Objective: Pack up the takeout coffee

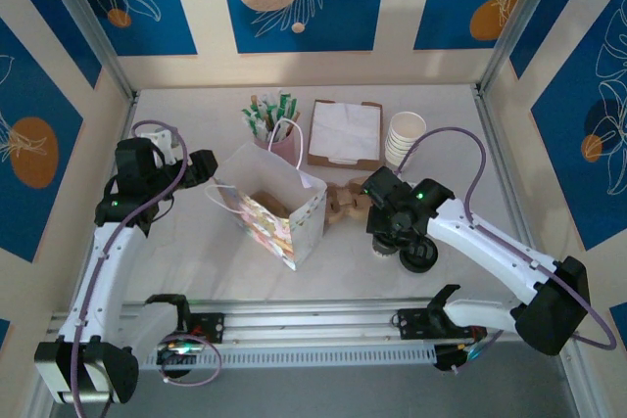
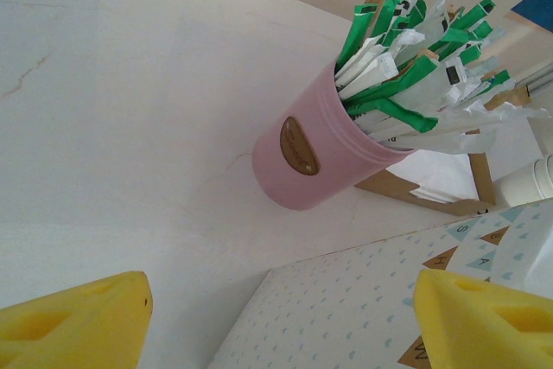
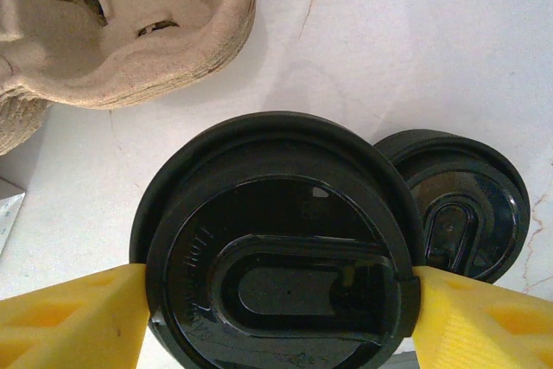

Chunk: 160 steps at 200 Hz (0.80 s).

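My right pincer (image 3: 278,287) clamps the takeout coffee (image 3: 276,205) by its glossy round black lid, yellow pads (image 3: 69,317) pressed to either side, just beside the pulp cup carrier (image 3: 130,32) on the white table (image 3: 415,32); the lid's raised lettering is too faint to read. A second black lid (image 3: 467,205) sits close on its other side. My left pincer (image 2: 276,326) gapes wide and empty above the patterned paper bag (image 2: 346,317), facing a pink cup (image 2: 315,153) of green-and-white sachets (image 2: 406,75).

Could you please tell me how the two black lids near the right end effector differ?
The coffee lid sits between the fingers of the right end effector, touching both; the loose lid lies free beside it. The coffee lid overlaps the loose lid, hiding its left edge. Both are round and glossy black.
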Tool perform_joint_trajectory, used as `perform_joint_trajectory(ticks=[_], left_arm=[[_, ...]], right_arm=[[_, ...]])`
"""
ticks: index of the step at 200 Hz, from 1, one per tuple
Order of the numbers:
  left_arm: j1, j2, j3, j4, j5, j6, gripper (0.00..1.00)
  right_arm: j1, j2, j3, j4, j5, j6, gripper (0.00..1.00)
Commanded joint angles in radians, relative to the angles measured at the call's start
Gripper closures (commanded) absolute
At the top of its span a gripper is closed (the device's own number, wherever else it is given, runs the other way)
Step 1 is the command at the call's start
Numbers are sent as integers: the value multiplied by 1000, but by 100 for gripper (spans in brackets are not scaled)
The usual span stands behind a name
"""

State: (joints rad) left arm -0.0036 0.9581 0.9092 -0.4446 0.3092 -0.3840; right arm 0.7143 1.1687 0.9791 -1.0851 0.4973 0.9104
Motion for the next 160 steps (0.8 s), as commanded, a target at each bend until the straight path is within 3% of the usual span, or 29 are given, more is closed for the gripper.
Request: perform_joint_trajectory(ticks=[1,83,160], left_arm=[[13,-10,-10,9,-2,-1,21],[13,-7,-13,10,-4,-1,21],[13,-1,-15,9,-8,0,21]], right_arm=[[7,-2,-28,-4,6,32,24],[6,11,-58,39,1,30,23],[5,39,-68,62,-12,38,30]])
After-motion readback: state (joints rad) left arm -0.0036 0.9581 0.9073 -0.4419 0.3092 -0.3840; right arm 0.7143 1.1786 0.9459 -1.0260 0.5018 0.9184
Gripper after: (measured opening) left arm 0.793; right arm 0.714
